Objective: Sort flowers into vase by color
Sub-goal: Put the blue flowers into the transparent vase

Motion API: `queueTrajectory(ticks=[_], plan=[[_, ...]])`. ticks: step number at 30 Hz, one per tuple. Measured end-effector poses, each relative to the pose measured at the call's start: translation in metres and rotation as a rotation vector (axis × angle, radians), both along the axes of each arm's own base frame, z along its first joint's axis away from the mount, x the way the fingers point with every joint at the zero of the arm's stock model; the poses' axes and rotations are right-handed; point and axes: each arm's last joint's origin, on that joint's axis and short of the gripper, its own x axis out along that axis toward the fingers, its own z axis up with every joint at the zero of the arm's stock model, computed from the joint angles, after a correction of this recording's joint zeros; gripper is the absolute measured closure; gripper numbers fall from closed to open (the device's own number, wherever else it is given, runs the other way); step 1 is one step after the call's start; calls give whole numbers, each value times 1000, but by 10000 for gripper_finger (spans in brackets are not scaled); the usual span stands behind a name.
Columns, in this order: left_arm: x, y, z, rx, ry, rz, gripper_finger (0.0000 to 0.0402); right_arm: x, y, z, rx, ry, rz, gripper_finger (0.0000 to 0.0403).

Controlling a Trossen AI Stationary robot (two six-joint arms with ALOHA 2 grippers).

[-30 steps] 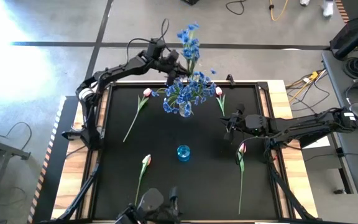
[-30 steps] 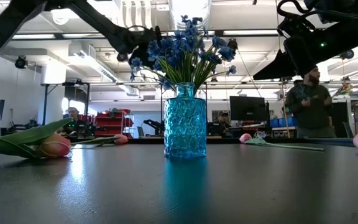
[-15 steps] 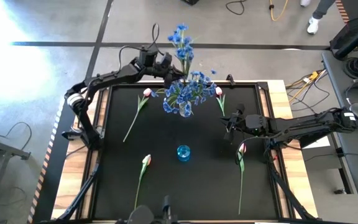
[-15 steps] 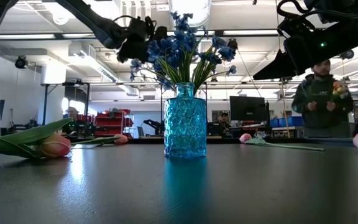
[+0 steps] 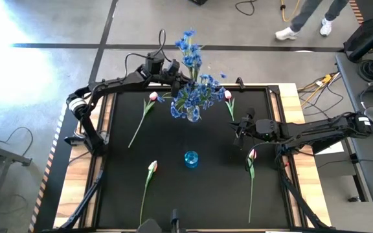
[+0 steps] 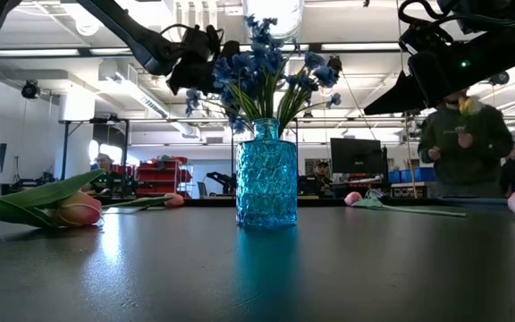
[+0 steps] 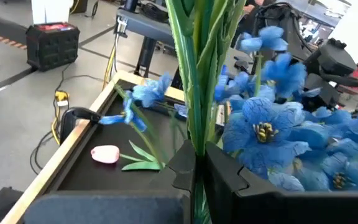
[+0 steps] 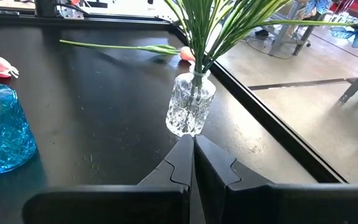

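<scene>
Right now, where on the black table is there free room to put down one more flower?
Free: the near middle, between the near-left tulip and the near-right tulip, in front of the blue vase. Crowded: the far edge, where the left gripper holds a blue spray over the clear vase; right gripper waits nearby.

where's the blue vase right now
In the high view the blue vase stands empty near the table's middle, between two tulips, nearer than the clear vase.

Blue sprays [image 5: 196, 97] vased but one; tulips [image 5: 151, 167] flat.
</scene>
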Motion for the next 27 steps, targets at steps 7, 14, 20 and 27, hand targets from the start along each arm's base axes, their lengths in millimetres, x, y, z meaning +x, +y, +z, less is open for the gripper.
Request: queueTrajectory(ticks=[7, 14, 20, 27], plan=[[3, -8, -9, 16, 13, -26, 400, 0, 0, 0, -2, 1, 0, 394], [4, -12, -14, 43, 17, -42, 400, 0, 0, 0, -2, 1, 1, 394], [7, -16, -14, 91, 12, -64, 400, 0, 0, 0, -3, 2, 1, 394], [8, -18, -14, 111, 10, -77, 390, 0, 0, 0, -4, 3, 1, 394]])
